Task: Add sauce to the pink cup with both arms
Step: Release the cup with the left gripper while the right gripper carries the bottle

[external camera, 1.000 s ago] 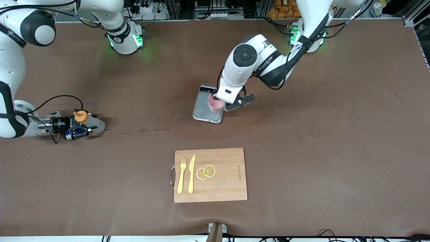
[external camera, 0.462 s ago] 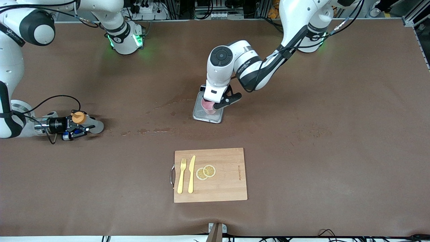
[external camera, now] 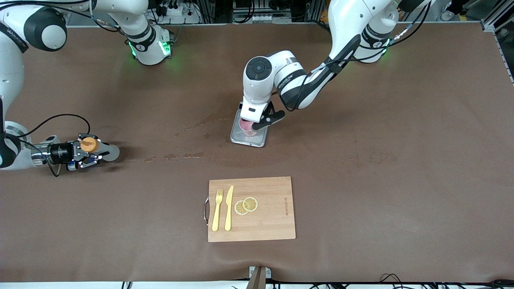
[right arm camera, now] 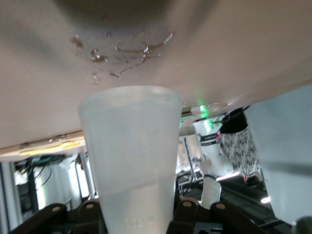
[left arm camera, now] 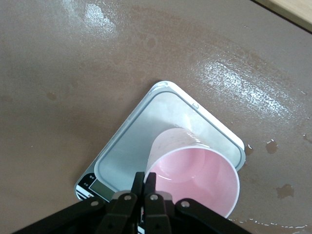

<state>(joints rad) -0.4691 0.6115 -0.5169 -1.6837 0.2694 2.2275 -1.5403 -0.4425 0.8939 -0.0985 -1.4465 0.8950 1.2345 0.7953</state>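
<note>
Gripping the sauce bottle (external camera: 93, 149) near the table's edge at the right arm's end, the right gripper (external camera: 86, 154) has its fingers closed on the translucent body, orange cap (external camera: 88, 144) uppermost in the front view. In the right wrist view the bottle (right arm camera: 130, 156) fills the space between the pads, with whitish sauce in the part nearest the gripper.

Pinched at its rim by the left gripper (external camera: 252, 125), the pink cup (external camera: 247, 127) sits over the grey scale (external camera: 248, 134) near the table's middle. In the left wrist view the narrow fingertips (left arm camera: 144, 181) are closed on the cup (left arm camera: 192, 179) wall at the rim, and the cup leans a little over the scale's plate (left arm camera: 131, 146). Nothing shows inside it (only clean pink).

What the coming move turns on, I judge: bottle and cup are well apart, the cup toward the table's middle from the bottle, so the nozzle must travel across and tip over the open rim.

On the cutting board (external camera: 273, 212) nearer the front edge lie a fork (external camera: 217, 210), a knife (external camera: 229, 208) and two lemon slices (external camera: 245, 205). Wet smears (external camera: 188, 155) mark the table between the arms.
</note>
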